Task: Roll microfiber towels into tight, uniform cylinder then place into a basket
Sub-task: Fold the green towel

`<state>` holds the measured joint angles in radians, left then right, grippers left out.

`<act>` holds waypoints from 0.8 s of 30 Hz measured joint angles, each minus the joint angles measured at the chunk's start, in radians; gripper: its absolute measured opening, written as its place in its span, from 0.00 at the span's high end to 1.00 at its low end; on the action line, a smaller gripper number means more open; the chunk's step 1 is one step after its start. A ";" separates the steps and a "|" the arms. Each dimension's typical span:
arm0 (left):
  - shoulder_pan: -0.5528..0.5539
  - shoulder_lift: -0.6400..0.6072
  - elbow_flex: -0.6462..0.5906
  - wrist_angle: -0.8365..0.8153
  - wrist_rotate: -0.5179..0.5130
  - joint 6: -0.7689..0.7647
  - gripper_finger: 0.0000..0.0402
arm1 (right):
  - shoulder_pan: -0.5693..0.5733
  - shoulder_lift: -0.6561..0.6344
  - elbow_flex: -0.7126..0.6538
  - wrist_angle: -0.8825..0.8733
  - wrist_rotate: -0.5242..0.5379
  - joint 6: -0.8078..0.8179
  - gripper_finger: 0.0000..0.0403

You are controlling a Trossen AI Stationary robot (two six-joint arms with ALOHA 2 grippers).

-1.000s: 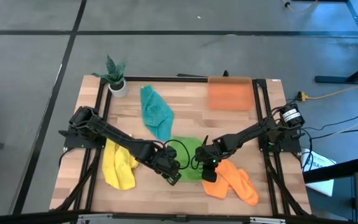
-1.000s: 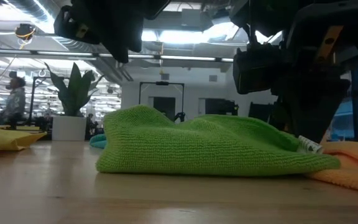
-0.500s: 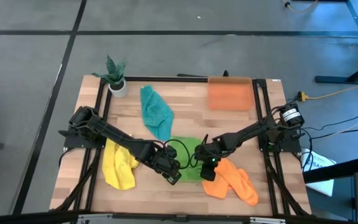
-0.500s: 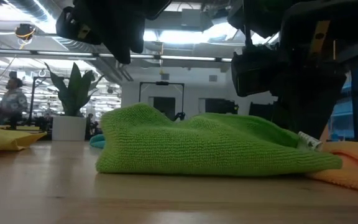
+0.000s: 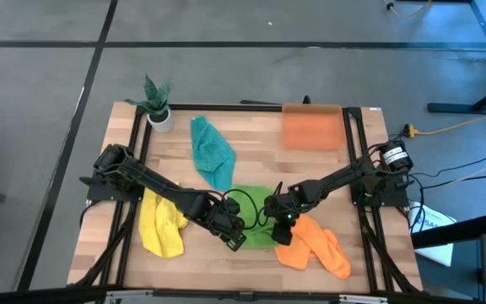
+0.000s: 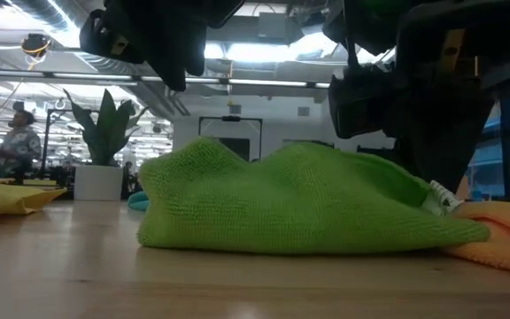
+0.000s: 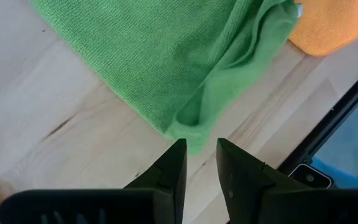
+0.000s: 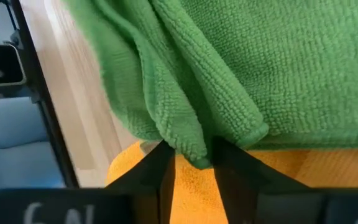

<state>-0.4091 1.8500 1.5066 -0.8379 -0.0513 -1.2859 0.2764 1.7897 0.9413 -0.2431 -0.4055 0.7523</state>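
The left gripper (image 5: 234, 237) hangs low over the near middle of the table (image 5: 251, 143), at the left edge of the green towel (image 5: 256, 218). In its wrist view its two fingers (image 7: 174, 163) stand a narrow gap apart with nothing between them, their tips just above a folded corner of the green towel (image 7: 166, 68) and clear of the cloth. To its left the yellow towel (image 5: 161, 224) lies crumpled on the near left part of the table, under that arm. Farther back the teal towel (image 5: 211, 152) lies loosely bunched, and a small potted plant (image 5: 158, 103) stands at the far left corner.

The green towel sits heaped in a low mound (image 6: 299, 199) between the two grippers. The right gripper (image 5: 282, 222) is at the towel's right edge; in its wrist view a fold of green cloth (image 8: 191, 134) lies between its slightly parted fingers (image 8: 161, 171), though whether they pinch it or have let go cannot be told. The orange towel (image 5: 315, 245) lies just right of it, touching the green one. The basket (image 5: 311, 127), a translucent orange tray, rests at the far right of the table, well apart from all the towels. In the low view a person (image 6: 16, 146) shows in the room beyond.
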 joint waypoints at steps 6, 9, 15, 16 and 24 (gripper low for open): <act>0.000 0.000 0.000 0.015 0.000 0.015 0.81 | -0.051 0.000 0.000 0.000 -0.063 0.058 0.70; -0.005 0.000 0.000 0.057 -0.024 0.074 0.81 | -0.069 0.000 0.000 0.000 -0.062 0.081 0.70; -0.035 0.015 0.002 0.115 -0.093 0.344 0.81 | -0.084 0.000 0.000 -0.002 -0.027 0.082 0.70; -0.038 0.018 0.003 0.122 -0.092 0.365 0.81 | -0.085 0.000 0.000 -0.002 -0.024 0.081 0.70; -0.053 0.022 0.002 0.116 -0.095 0.374 0.81 | -0.085 -0.042 0.000 -0.015 -0.032 0.082 0.70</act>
<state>-0.4621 1.8717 1.5082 -0.7216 -0.1467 -0.9115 0.1917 1.7479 0.9413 -0.2583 -0.4380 0.8348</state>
